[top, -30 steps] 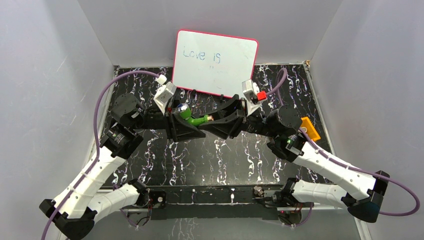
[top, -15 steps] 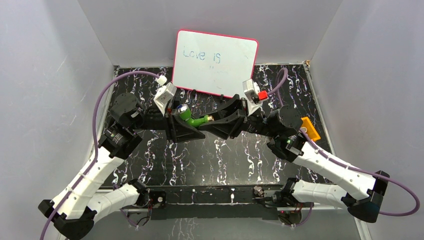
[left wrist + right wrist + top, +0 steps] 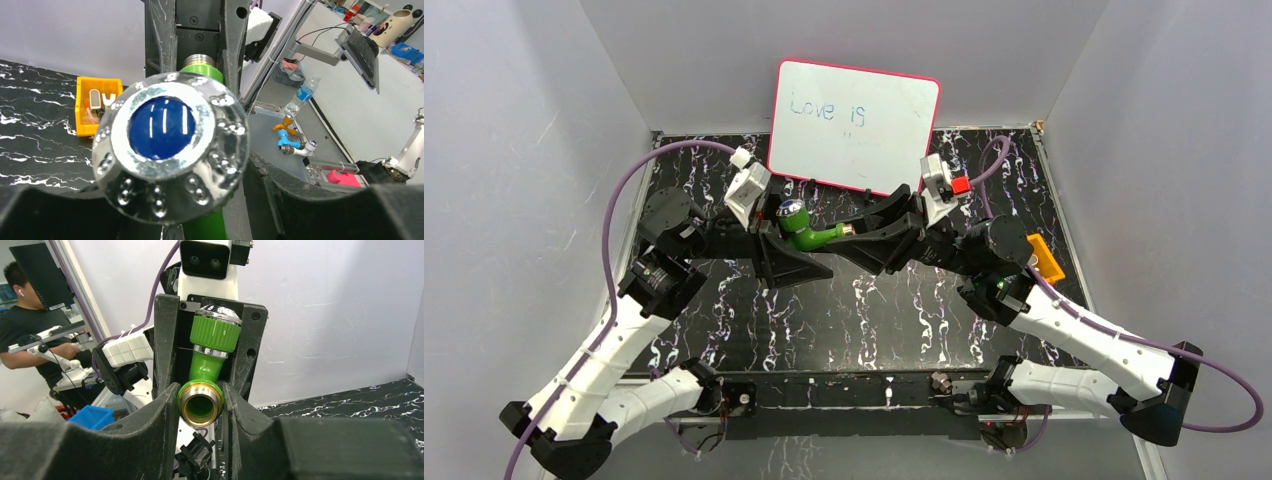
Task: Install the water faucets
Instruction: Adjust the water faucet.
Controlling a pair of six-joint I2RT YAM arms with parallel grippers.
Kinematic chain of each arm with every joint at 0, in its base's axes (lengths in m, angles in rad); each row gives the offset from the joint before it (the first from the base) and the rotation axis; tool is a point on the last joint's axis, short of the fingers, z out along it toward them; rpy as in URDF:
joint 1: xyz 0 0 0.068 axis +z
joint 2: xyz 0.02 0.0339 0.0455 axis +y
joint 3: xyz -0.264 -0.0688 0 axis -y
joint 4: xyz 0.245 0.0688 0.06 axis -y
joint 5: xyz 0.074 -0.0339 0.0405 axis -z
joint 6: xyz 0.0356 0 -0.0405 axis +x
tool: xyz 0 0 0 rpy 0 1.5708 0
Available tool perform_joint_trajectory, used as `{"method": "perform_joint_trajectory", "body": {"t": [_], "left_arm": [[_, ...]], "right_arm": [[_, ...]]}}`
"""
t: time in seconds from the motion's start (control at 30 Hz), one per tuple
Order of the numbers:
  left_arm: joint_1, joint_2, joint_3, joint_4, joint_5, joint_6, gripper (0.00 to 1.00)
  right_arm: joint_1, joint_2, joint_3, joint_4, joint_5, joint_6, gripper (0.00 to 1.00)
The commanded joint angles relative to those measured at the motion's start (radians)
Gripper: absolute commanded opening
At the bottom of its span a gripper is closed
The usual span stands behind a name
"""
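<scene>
While the right hand (image 3: 200, 409) clamps the tap (image 3: 206, 365) by its threaded end, steadying it midair before the whiteboard (image 3: 854, 120), the left hand (image 3: 782, 222) sits slack around the knob (image 3: 170, 150), jaws parted.

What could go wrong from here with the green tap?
The left gripper stands open around the tap, so only the right gripper pinches it, by the threaded end, above the table: it could pivot or slip and fall. The grippers sit nearly touching; moving either might knock the tap.
</scene>
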Motion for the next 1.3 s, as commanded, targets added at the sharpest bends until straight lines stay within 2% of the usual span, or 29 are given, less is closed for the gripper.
{"method": "perform_joint_trajectory", "body": {"t": [0.0,0.2,0.4,0.57,0.67,0.83,1.03,1.07,1.1,1.13,1.27], "left_arm": [[-0.001,-0.019,-0.009,0.086,0.005,-0.045,0.48],[-0.001,-0.007,-0.031,0.157,0.018,-0.098,0.39],[-0.001,0.001,-0.034,0.173,0.02,-0.11,0.4],[0.0,0.007,-0.032,0.177,0.027,-0.116,0.36],[0.0,0.007,-0.033,0.178,0.026,-0.116,0.28],[-0.001,0.004,-0.032,0.169,0.022,-0.112,0.0],[-0.001,-0.001,-0.024,0.146,0.013,-0.098,0.0],[-0.001,0.001,-0.021,0.139,0.012,-0.092,0.0],[0.0,0.002,-0.017,0.129,0.012,-0.085,0.0],[-0.001,0.003,-0.012,0.112,0.012,-0.074,0.0],[-0.001,0.004,0.021,0.011,0.007,-0.003,0.0]], "right_arm": [[0.006,-0.027,-0.001,0.109,0.017,0.013,0.0],[0.006,-0.012,-0.001,0.151,0.011,0.021,0.0],[0.005,0.004,0.006,0.168,0.001,0.026,0.0],[0.005,0.022,0.009,0.163,-0.015,0.025,0.0],[0.005,0.033,0.011,0.156,-0.032,0.023,0.0],[0.006,0.032,-0.013,0.166,-0.023,0.026,0.0],[0.004,0.026,-0.023,0.137,-0.028,0.011,0.0],[0.005,0.026,-0.023,0.124,-0.03,0.007,0.04],[0.005,0.022,-0.022,0.11,-0.03,-0.001,0.13],[0.005,0.015,-0.016,0.088,-0.026,-0.011,0.26],[0.005,-0.032,0.004,0.008,-0.003,-0.052,0.57]]}}
